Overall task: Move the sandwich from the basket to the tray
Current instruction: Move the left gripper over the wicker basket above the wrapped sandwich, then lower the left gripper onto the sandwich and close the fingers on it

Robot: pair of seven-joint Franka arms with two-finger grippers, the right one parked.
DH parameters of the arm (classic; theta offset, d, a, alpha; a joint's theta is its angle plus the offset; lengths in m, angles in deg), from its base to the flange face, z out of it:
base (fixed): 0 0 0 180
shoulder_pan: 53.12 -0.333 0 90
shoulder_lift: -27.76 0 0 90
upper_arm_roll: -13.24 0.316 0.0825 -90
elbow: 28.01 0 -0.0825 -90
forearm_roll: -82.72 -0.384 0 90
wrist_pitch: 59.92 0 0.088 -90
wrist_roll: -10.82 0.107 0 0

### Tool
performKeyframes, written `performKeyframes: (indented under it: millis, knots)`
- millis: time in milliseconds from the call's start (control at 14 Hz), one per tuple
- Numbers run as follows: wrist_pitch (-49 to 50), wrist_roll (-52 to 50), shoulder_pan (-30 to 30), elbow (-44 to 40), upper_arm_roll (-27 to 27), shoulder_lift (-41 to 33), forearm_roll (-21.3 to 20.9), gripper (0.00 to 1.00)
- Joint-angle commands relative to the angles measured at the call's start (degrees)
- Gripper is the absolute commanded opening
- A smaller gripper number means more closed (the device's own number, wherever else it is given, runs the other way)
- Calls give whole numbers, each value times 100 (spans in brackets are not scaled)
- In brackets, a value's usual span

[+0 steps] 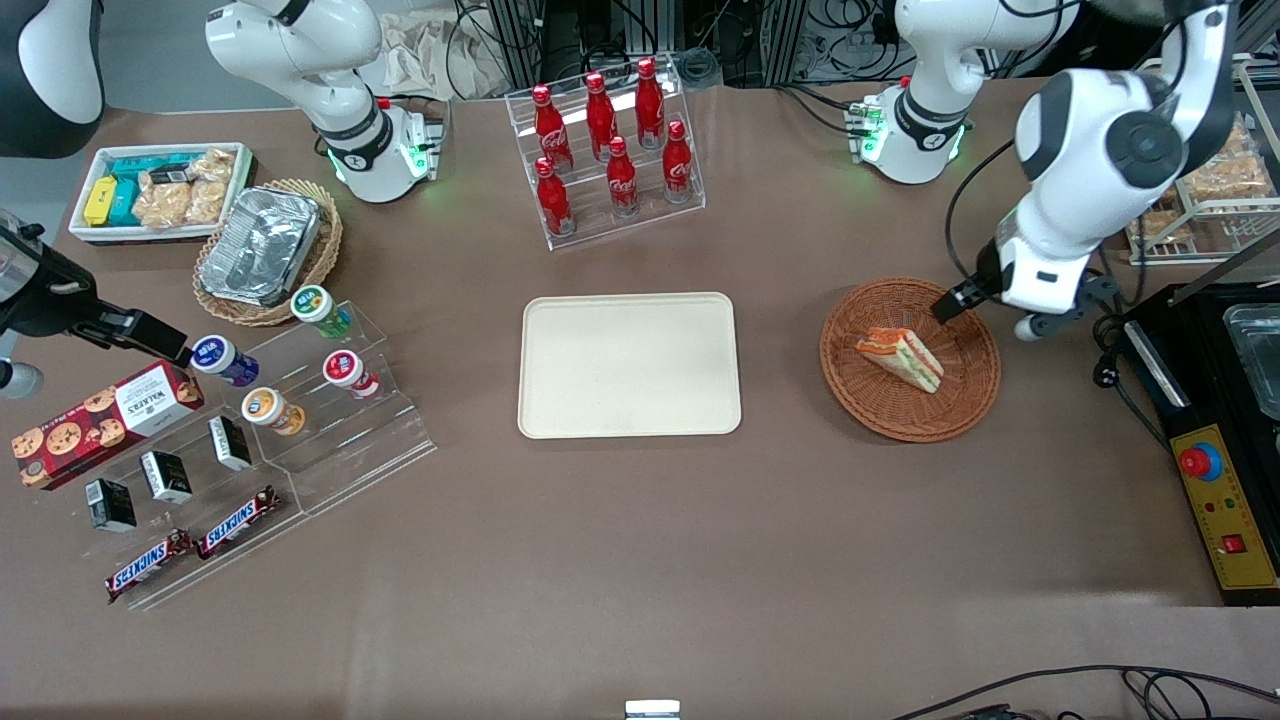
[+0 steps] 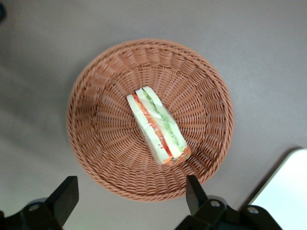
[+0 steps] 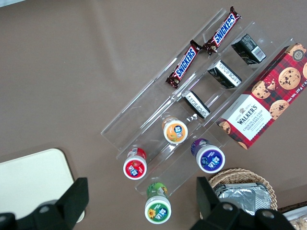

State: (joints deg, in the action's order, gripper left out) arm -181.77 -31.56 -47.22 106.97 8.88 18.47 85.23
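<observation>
- Front view, going across: flat cream-coloured rectangular plastic tray (image 1: 629, 365) sits mid-table with nothing on it, on the plain brown tabletop (image 1: 620, 560).
- Next, toward the working arm's end, the round reddish-brown wicker basket (image 1: 909, 358) holds the triangular pale-bread sandwich wedge (image 1: 900, 358) near its middle.
- Left arm's gripper (image 2: 129, 196) hangs above the basket rim, spread wide, gripping nothing.
- Wrist camera: sandwich's long axis runs diagonal to the finger line, so I'd guess a wrist twist first. Plenty of room.

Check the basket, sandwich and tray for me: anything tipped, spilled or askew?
Nothing stands out. The triangular layered sandwich lies intact in the round reddish-brown wicker basket. The cream rectangular plastic tray sits flat and bare beside it. The left arm's hand hovers open above the basket.
</observation>
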Motion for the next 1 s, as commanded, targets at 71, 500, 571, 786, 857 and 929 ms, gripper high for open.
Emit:
performKeyframes:
  millis: [71,500,571,786,857,929]
  knots:
    - [-76,-640,61,-279,-109,699,-31,99]
    - [-787,-1701,262,-253,-108,1402,-521,99]
    - [-840,-1956,298,-261,-100,1508,-610,99]
    - [-1052,-2476,394,-200,-100,1728,-927,99]
    - [-1052,-2591,403,-200,-100,1746,-997,99]
    - [-1052,-2661,404,-191,-100,1746,-1050,99]
